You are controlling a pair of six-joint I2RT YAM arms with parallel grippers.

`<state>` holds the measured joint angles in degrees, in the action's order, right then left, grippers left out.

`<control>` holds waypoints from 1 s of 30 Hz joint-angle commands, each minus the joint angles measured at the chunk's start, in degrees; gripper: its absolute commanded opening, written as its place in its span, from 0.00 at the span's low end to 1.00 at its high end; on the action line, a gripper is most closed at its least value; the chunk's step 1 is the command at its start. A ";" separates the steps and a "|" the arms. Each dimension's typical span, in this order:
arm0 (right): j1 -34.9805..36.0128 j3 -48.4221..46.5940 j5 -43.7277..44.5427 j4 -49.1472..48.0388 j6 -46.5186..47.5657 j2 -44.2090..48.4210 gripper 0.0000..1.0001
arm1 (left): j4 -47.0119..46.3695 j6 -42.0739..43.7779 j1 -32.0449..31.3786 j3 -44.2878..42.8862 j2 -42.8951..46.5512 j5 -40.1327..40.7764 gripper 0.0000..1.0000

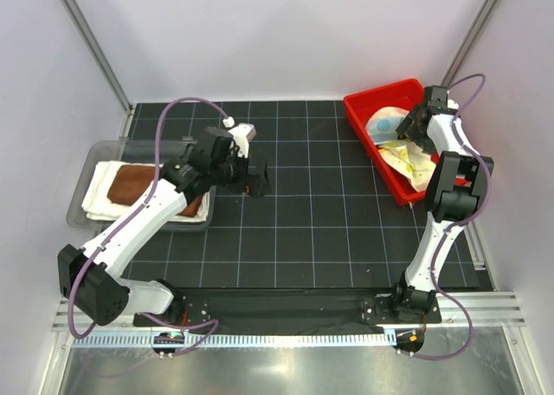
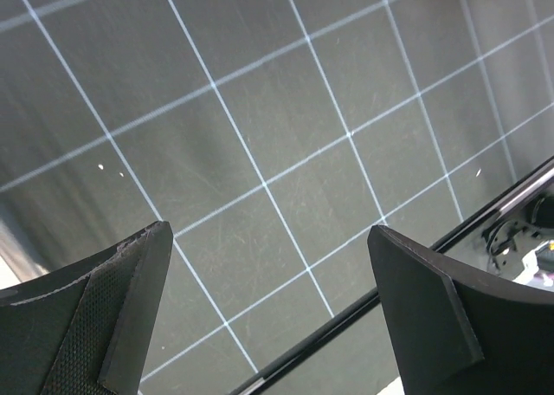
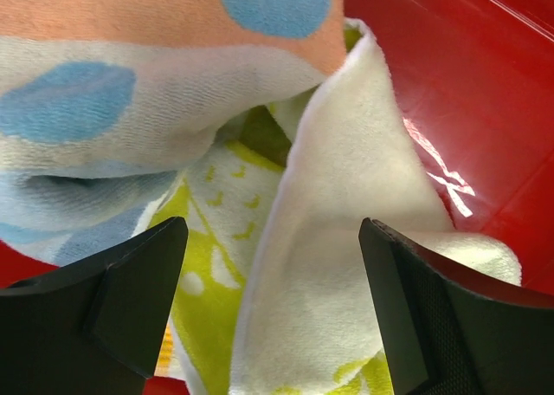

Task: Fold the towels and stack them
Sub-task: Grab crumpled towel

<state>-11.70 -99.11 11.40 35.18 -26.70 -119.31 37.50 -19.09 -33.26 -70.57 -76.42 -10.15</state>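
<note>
A folded brown towel (image 1: pixel 138 184) lies on a folded cream-white towel (image 1: pixel 98 200) in the grey tray (image 1: pixel 85 165) at the left. A yellow-green patterned towel (image 1: pixel 405 158) and a pastel spotted towel (image 1: pixel 387 119) lie crumpled in the red bin (image 1: pixel 368 102) at the back right. My right gripper (image 1: pixel 419 123) hangs open just over them; in the right wrist view its jaws straddle a white fold of the yellow towel (image 3: pixel 338 265), with the pastel towel (image 3: pixel 130 92) behind. My left gripper (image 1: pixel 256 178) is open and empty above the black mat (image 2: pixel 286 152).
The grid mat (image 1: pixel 303 230) fills the table's middle. The tray sits at the left edge, the red bin at the right against the wall. A black strip and the metal rail (image 1: pixel 286 334) run along the near edge by the arm bases.
</note>
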 commanded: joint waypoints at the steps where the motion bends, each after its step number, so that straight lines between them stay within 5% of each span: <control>1: 0.10 -1.08 -0.41 -2.48 -0.29 1.80 0.86 | -4.09 -0.50 2.13 0.69 2.07 -1.44 1.00; 4: 0.02 -1.96 -1.12 -0.12 -0.54 2.15 0.50 | -6.72 -2.34 3.37 1.83 2.16 -5.14 1.00; 5: -0.07 -2.05 -1.12 1.46 -1.33 2.93 0.29 | -7.17 -2.88 3.72 2.10 2.07 -6.01 1.00; 10: -0.51 -0.39 -5.59 3.49 -1.95 6.71 0.13 | -8.23 -3.67 4.34 2.54 1.98 -8.57 1.00; 11: -0.51 -0.03 -6.55 3.32 -1.78 7.41 0.01 | -8.14 -3.15 4.34 2.54 2.50 -8.66 1.00; 19: 0.28 -7.75 -19.46 9.02 0.76 20.93 0.01 | -5.86 -1.47 4.87 -2.37 4.27 -2.95 1.00; 21: 1.15 -9.78 -28.77 8.33 0.86 24.54 0.01 | -5.24 -1.91 5.48 -4.05 4.53 -2.33 1.00; 23: 1.94 -8.57 -37.88 4.21 -1.76 30.32 0.01 | -4.98 -2.09 5.83 -6.33 4.53 -2.24 1.00; 30: 9.41 1.71 -46.79 -8.88 -11.34 45.11 0.01 | -3.40 -3.85 6.71 -8.71 6.72 1.53 1.00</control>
<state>-3.60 -102.00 -26.28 32.80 -31.77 -77.32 33.54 -22.28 -26.89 -77.49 -72.36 -11.33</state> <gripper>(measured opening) 0.042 0.995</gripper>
